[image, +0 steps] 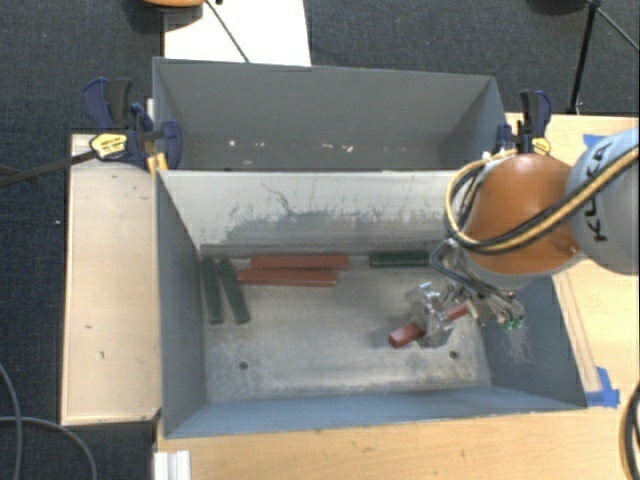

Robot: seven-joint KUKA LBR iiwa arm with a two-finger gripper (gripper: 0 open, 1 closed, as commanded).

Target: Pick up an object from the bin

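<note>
Down in the near right of the grey bin (300,383), the arm's tool (436,326) hangs low against a small red block (403,337), whose left end pokes out beside it. Whether the tool is wide, narrow or gripping, I cannot tell from where I stand. The block lies alone on bare floor, likely the easiest pick. Two reddish-brown bars (290,269) and a dark green bar (398,260) hug the far wall, and two more green bars (224,290) lie close together at left.

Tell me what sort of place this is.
Likely a robotics lab's bin-picking station: a grey metal bin holding loose red bars and green bars, the gripper low by a small red block.
</note>
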